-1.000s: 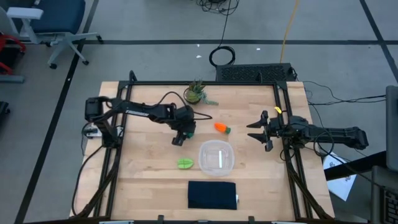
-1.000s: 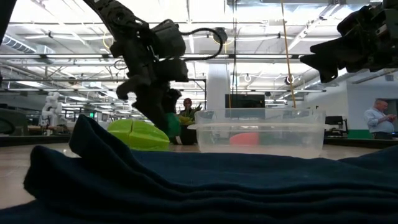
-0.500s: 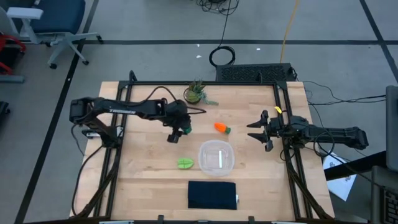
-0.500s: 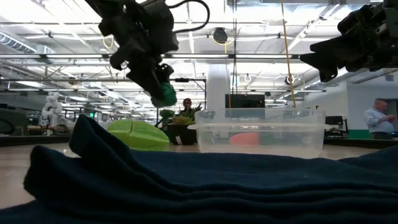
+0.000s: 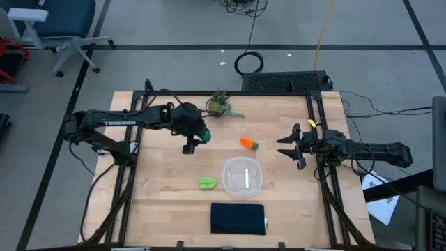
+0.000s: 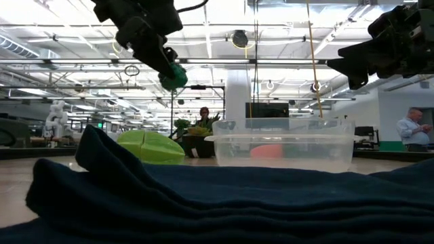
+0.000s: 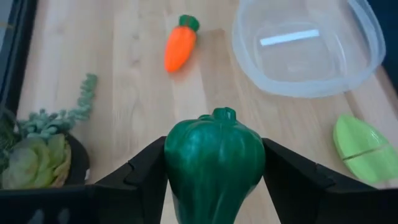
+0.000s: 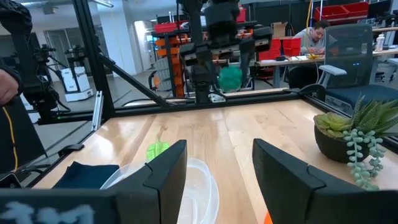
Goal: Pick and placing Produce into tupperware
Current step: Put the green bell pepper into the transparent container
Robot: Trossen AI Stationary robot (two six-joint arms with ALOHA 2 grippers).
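Since a second ago, lifted and swung back toward the plant [image 5: 220, 104]: left gripper [image 5: 197, 137], clamped on the pepper [image 5: 205, 135], now well clear of the wood and farther from the tub [image 5: 242, 176] than before. From above: pepper a dark green lump between the fingers; carrot [image 5: 248, 143] orange with a green tip, lying beside the tub's far edge; leaf [image 5: 208, 183] flat and lime-green, just left of the tub; tub clear, shallow, round-cornered, holding no produce; black cloth [image 5: 237, 218] near the front edge; right gripper [image 5: 289, 148] hovering at the table's right side, fingers parted around nothing, unchanged. At table height: pepper [image 6: 173, 76] raised high in the left gripper [image 6: 165, 66], earlier down level with the leaf [image 6: 150, 146]; tub [image 6: 285, 143] with the carrot showing pinkish through its wall; cloth [image 6: 203, 200] filling the foreground; a person [image 6: 411, 131] far behind. From the left wrist: glossy ribbed pepper [image 7: 214, 163] pinched between both fingers [image 7: 137, 174], carrot [image 7: 180, 45], tub [image 7: 308, 48], leaf [image 7: 365, 147] and plant [image 7: 37, 146] below. From the right wrist: parted fingers [image 8: 165, 172], left gripper [image 8: 221, 46] with the pepper [image 8: 231, 78] across the table, leaf [image 8: 157, 150], tub [image 8: 189, 180], plant [image 8: 351, 132].
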